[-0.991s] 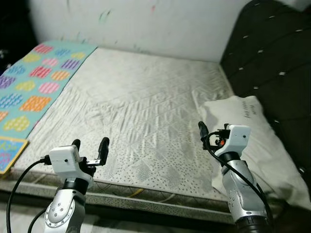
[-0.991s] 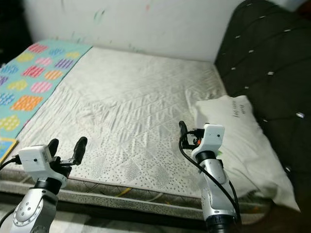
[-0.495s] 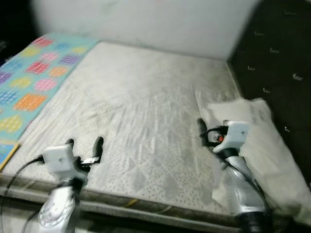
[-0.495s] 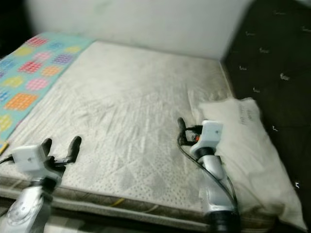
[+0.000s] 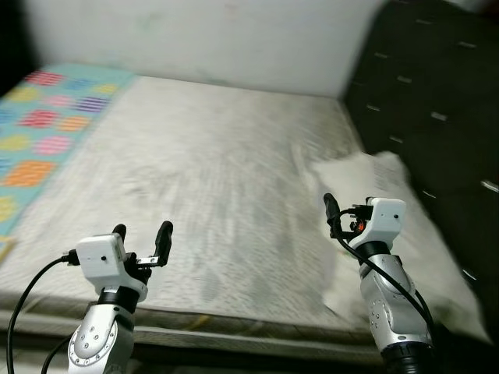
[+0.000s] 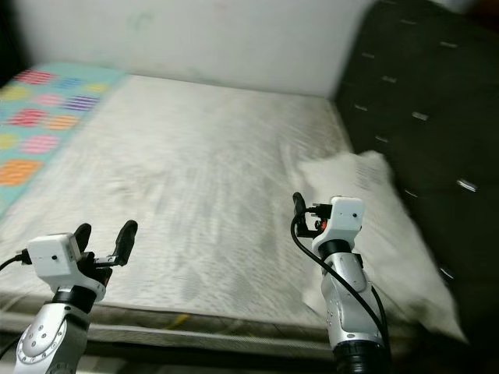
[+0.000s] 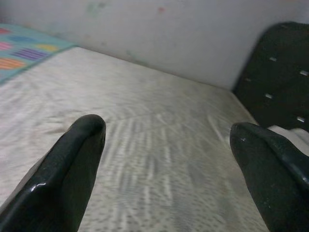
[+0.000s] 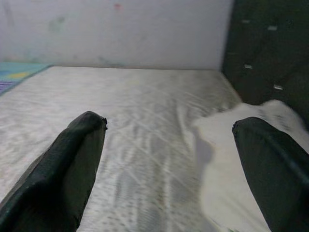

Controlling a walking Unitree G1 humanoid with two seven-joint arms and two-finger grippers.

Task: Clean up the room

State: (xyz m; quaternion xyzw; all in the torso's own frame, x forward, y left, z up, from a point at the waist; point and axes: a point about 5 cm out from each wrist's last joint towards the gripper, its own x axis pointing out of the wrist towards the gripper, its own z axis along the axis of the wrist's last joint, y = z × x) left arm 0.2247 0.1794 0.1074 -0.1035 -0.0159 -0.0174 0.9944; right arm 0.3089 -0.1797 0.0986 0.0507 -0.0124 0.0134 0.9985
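Approach step, views blurred. Both claws apart, empty: left gripper (image 5: 142,235), right gripper (image 8: 169,159). Next: reach pillow (image 5: 374,195) at mattress (image 5: 195,179) right edge.

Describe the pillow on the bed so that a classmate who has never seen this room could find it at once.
Start at the big bare mattress and go to its end by the dark tufted headboard. The pillow lies there, just beyond the right tool. It is the one plain white, puffy thing, unlike the colourful patterned mat opposite.
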